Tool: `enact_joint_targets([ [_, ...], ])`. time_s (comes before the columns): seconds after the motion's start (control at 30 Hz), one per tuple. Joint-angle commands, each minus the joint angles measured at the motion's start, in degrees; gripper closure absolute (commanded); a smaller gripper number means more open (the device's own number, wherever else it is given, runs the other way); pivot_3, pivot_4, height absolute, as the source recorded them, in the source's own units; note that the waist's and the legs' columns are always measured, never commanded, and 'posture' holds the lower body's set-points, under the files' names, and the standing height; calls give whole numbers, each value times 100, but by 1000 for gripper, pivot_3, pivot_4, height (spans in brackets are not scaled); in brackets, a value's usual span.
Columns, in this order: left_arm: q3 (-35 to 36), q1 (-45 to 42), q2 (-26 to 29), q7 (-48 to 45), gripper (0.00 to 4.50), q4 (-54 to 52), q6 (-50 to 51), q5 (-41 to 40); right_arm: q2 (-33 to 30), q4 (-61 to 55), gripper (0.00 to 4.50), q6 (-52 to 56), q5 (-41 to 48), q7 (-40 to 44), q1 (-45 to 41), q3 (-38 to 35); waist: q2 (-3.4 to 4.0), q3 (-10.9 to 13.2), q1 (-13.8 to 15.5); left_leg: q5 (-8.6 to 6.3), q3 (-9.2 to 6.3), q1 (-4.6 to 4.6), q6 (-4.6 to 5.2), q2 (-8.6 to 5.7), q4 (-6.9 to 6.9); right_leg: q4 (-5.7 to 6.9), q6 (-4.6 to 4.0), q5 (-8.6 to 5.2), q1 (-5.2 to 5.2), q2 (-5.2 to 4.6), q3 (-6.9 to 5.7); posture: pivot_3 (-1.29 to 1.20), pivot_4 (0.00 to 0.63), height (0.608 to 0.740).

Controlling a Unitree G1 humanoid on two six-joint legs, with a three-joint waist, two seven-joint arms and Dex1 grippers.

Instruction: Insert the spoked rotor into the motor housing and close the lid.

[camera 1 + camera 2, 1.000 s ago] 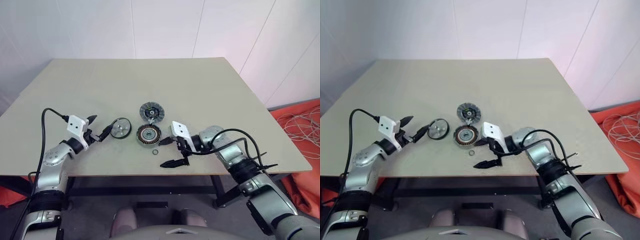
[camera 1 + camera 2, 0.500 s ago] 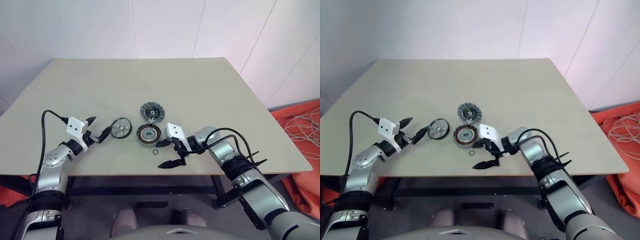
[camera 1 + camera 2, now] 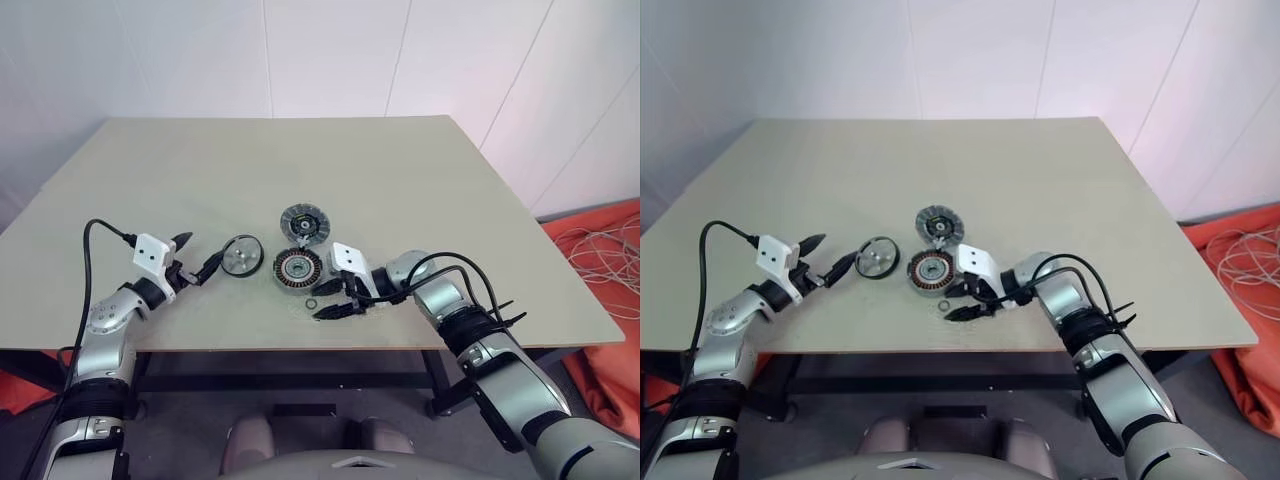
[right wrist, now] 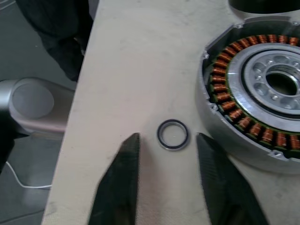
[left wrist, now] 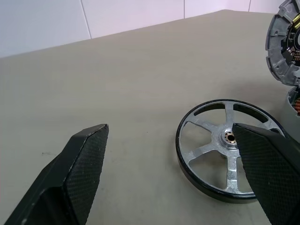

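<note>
1. The spoked rotor [image 5: 227,161] lies flat on the table [image 3: 300,170], just left of the motor housing [image 3: 297,269]; the left gripper [image 3: 198,257] stands wide open beside it, one fingertip over its rim.
2. The right gripper [image 4: 166,140] has narrowed since a second ago, its jaws partly open just short of the small ring [image 4: 172,134], gripping nothing.
3. The lid [image 3: 303,222] sits behind the housing.

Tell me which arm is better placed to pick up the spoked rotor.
Left. Its open left gripper already sits beside the spoked rotor, one finger over its rim, while the right gripper is down by the small ring.
</note>
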Motion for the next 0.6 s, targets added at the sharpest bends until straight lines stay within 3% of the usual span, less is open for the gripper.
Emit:
enact_joint_targets([
  [0.03,70,-112,85,24,0,-198,-91,-16,27,152,3760,-155,-132,-21,-83,33,0,0,1,0,1,-1,1,0,-2,0,0,0,0,0,0,0,0,740],
  [0.33,47,-103,76,111,0,-444,70,-26,-56,105,3845,-201,-140,84,-65,-14,0,0,-3,-1,2,3,1,2,-4,6,-1,-1,1,0,0,0,0,740],
  [0.6,68,-17,86,158,0,-637,199,-50,-949,-1351,3845,445,310,820,264,-237,0,2,40,-2,2,-10,4,-2,2,3,-1,-1,2,-1,1,0,0,740],
])
